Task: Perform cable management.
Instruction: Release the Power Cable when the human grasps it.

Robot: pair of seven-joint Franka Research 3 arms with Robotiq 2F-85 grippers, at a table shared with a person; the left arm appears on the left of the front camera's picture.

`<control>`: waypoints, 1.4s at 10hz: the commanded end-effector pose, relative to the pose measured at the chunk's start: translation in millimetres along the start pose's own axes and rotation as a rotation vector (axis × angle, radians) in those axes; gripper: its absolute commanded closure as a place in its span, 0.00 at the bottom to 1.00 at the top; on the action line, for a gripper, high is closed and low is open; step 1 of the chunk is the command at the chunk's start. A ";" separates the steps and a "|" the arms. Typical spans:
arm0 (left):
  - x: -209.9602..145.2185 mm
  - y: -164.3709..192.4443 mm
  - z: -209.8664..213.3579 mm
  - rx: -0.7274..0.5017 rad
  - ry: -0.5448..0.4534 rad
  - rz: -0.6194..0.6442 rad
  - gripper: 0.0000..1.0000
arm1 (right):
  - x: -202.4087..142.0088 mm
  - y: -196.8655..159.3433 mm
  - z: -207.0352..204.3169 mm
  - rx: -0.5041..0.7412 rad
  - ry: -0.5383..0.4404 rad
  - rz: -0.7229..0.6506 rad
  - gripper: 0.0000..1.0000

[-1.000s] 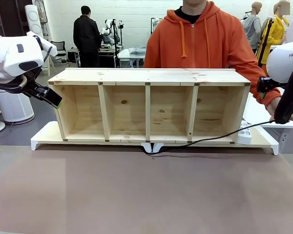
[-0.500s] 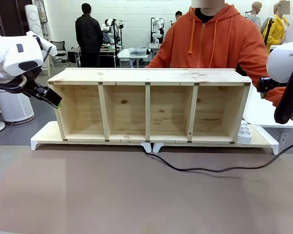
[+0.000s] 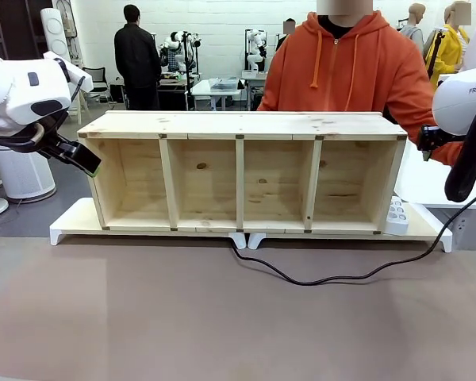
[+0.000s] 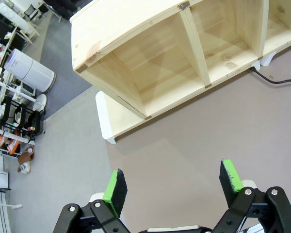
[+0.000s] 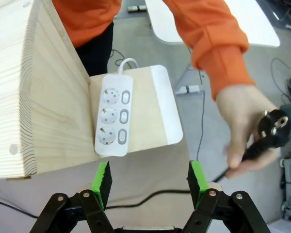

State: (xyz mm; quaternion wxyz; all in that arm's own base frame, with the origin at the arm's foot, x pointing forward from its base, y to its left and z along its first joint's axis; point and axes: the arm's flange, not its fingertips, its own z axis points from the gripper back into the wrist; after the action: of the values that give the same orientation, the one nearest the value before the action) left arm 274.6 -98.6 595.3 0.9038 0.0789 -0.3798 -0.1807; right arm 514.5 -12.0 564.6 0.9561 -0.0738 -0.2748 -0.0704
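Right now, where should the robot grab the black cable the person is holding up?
Probably on the bare stretch of cable just below the plug that the person's hand holds out. The right gripper is open close by, so it could come in from the side with a finger on each side of the thin cord, clear of the person's fingers.

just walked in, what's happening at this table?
Cable tidying, early stage. A person in an orange hoodie holds the plug of the black cable in one hand off the table's right end; the cable trails loose across the table in front of the wooden shelf. The white power strip lies beside the shelf's right end. Both pincers, left and right, are open and hold nothing.
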 end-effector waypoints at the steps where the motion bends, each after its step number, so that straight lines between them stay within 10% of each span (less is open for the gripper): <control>1: 1.7 -0.3 -1.7 0.002 -0.011 0.000 0.00 | -0.7 0.1 -0.8 -0.001 0.005 -0.001 0.19; 14: 1.7 -0.3 -1.7 0.002 -0.011 0.000 0.00 | -0.7 0.1 -0.8 -0.001 0.005 -0.001 0.19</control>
State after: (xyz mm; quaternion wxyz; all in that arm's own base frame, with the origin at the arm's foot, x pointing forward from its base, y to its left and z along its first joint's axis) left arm 274.6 -98.6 595.3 0.9038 0.0789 -0.3798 -0.1807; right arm 514.5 -12.0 564.6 0.9561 -0.0738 -0.2748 -0.0704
